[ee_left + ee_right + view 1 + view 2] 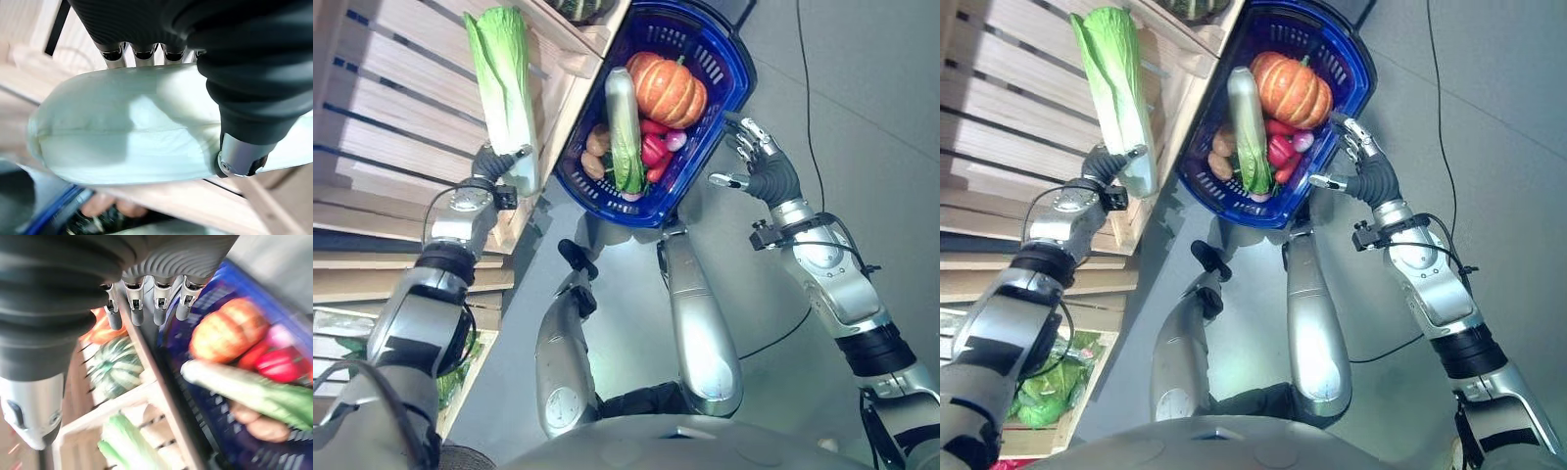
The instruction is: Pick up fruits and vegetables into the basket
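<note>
Holding: a long green cabbage (504,83) is gripped at its pale stem end by the left hand (494,162); fingers and thumb are curled round it in the left wrist view.
Place of the cabbage: it is held up in front of the wooden shelf (382,117), just beside the blue basket (729,69), not yet in it.
Long line of the cabbage: it is seen running from the hand up the head views, leafy end far from the hand, white end (122,132) in the hand.
Right hand: the right hand (759,162) is seen by the basket's rim, fingers spread and relaxed, nothing held.
Basket: it is already filled with a pumpkin (668,86), a long pale green cabbage (623,122), red peppers (654,147) and brown potatoes (597,147).
Step in hand: the cabbage is judged to be on its way to the basket.
Next move: the cabbage needs to be carried sideways over the rim and likely laid along the other cabbage, since little room is left.
Care needed: the leafy end could be caught on the shelf edge or the rim.
</note>
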